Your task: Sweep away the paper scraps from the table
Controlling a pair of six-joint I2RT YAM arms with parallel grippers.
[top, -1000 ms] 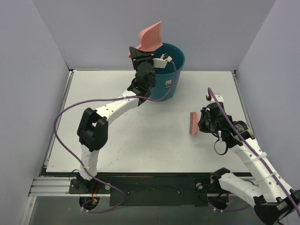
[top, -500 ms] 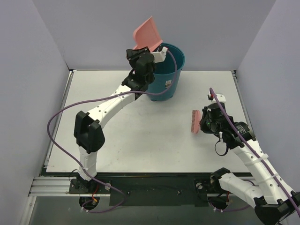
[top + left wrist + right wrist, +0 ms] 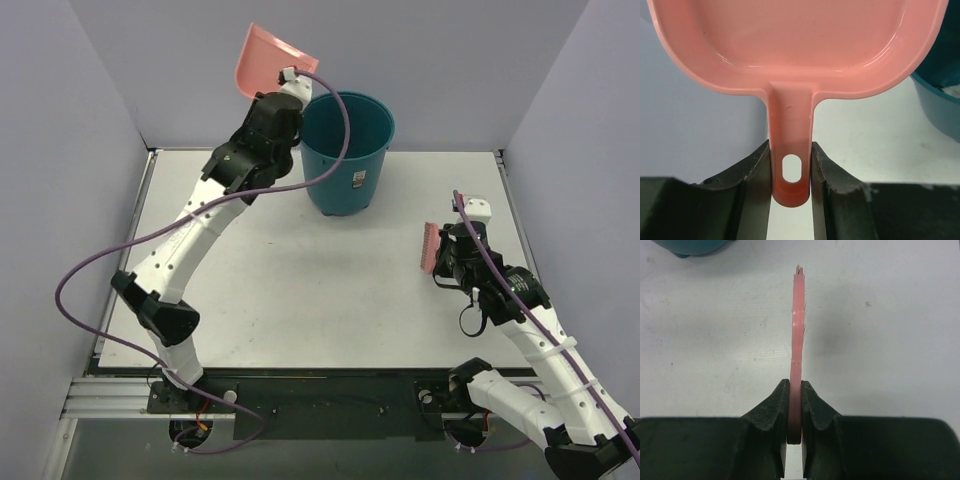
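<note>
A pink dustpan (image 3: 266, 58) is held high in the air, just left of the teal bucket's rim, its pan empty in the left wrist view (image 3: 800, 40). My left gripper (image 3: 287, 84) is shut on the dustpan's handle (image 3: 791, 150), near the hanging hole. Over the right side of the white table (image 3: 300, 300), my right gripper (image 3: 447, 250) is shut on a pink brush (image 3: 429, 248), seen edge-on in the right wrist view (image 3: 798, 320) between the jaws (image 3: 795, 385). No paper scraps show on the table in any view.
A teal bucket (image 3: 348, 150) stands at the back middle of the table, with its edge also in the left wrist view (image 3: 940, 100) and the right wrist view (image 3: 690, 245). Grey walls close in the left, back and right sides.
My left arm has swung the dustpan from over the bucket's rim up and to the left. My right arm has shifted the brush slightly to the right and back.
</note>
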